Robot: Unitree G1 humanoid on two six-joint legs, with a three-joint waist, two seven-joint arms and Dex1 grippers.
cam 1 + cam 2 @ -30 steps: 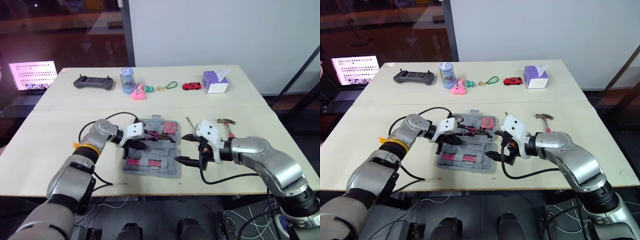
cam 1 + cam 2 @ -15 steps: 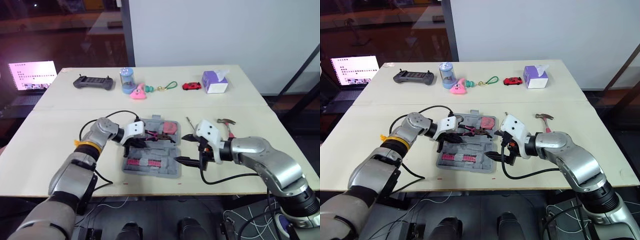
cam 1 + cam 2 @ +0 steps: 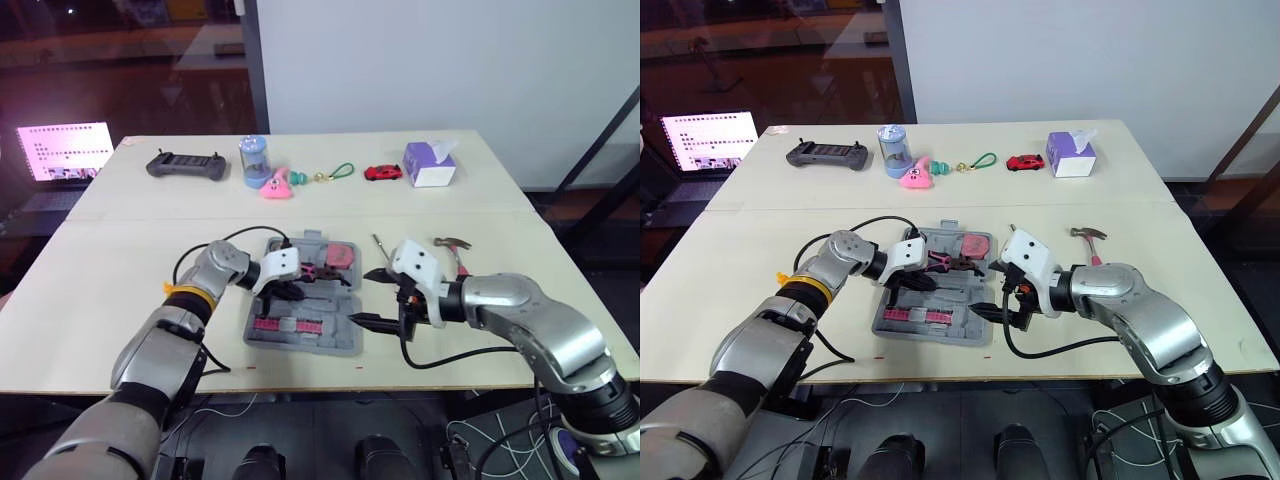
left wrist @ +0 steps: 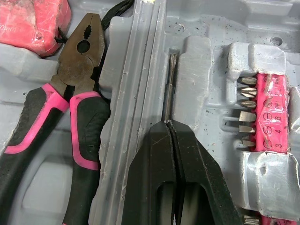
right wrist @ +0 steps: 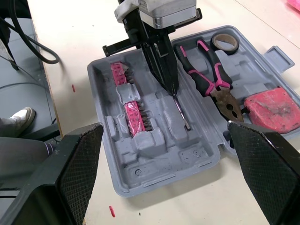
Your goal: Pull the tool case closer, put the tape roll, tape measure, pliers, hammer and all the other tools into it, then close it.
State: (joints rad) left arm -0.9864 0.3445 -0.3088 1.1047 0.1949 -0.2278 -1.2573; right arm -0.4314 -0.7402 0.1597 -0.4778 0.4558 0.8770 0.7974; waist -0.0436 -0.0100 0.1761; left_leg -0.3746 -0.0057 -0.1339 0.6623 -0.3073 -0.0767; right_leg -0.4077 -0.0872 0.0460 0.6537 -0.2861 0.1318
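An open grey tool case (image 5: 187, 157) lies on a pale table (image 3: 100, 280), directly in front of the robot and between its two arms. The left tool (image 4: 168, 125) reaches down into the case, its black fingers pressed together and pinching the end of a thin screwdriver shaft (image 4: 169, 89). The shaft lies along a narrow moulded groove, next to a pink holder of driver bits (image 4: 272, 117).

In the other half of the case sit pink-handled pliers (image 4: 77, 79), a red tape measure (image 5: 274, 105) and a tape roll (image 5: 224, 42). The right tool (image 3: 368, 297) hovers at the right edge of the case with its fingers spread wide, holding nothing. The hammer (image 3: 455, 248) lies on the table beyond the right arm, outside the case. Near it is a slim tool (image 3: 380, 244), too small to identify.

The grip on the shaft is only at the fingertips, so the shaft could twist or slip on release. If it rests on the ridge instead of in the groove, the lid may later fail to shut. The right tool sits close enough to nudge the case sideways.
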